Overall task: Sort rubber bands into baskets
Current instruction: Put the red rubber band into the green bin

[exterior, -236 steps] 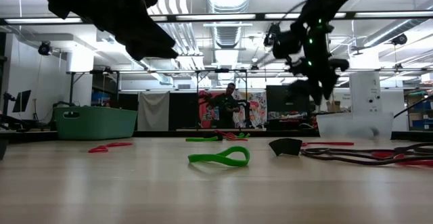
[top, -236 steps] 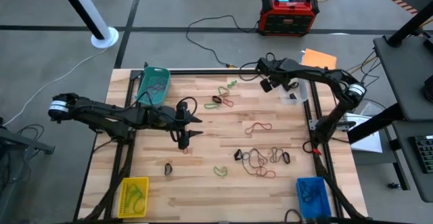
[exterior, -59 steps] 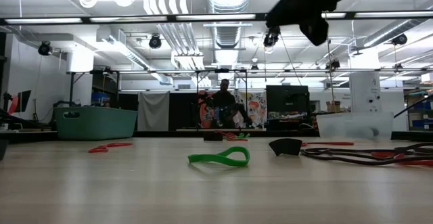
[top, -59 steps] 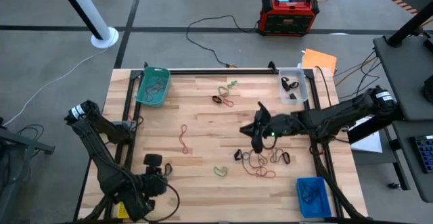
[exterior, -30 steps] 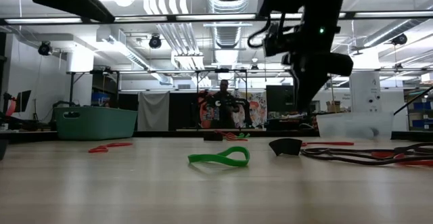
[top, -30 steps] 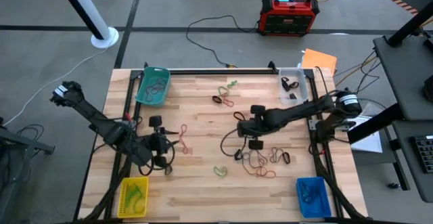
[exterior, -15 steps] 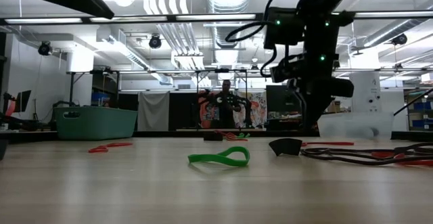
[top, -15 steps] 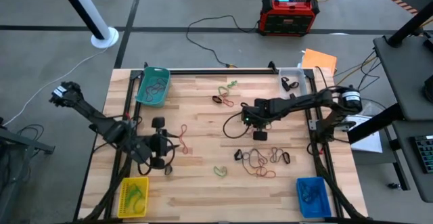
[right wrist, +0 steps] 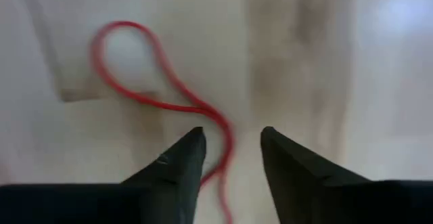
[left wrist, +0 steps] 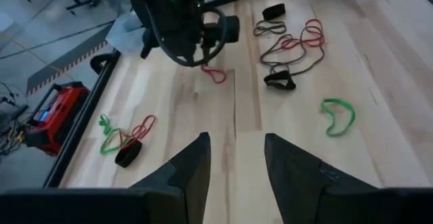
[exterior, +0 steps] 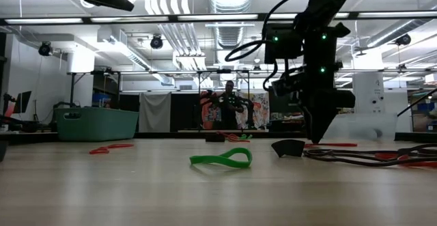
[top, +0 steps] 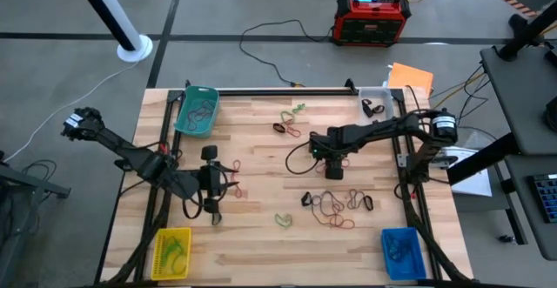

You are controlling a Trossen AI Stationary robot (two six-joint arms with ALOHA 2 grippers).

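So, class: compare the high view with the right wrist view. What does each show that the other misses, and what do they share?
Only the high view shows all four baskets: teal basket, clear basket, yellow basket and blue basket, plus both arms, the left gripper and the tangle of bands.

Only the right wrist view shows the right gripper with its fingers apart, close above a red rubber band lying loose on the wood.

Both show the wooden table and the right gripper, which hangs near the table's middle.

Baskets sit at the table's (top: 261, 236) four corners. Loose bands (top: 331, 204) cluster right of centre, the right gripper (top: 334, 171) just behind them, apparently over one band (right wrist: 162, 95). The left gripper (top: 218, 182) hangs left of centre.
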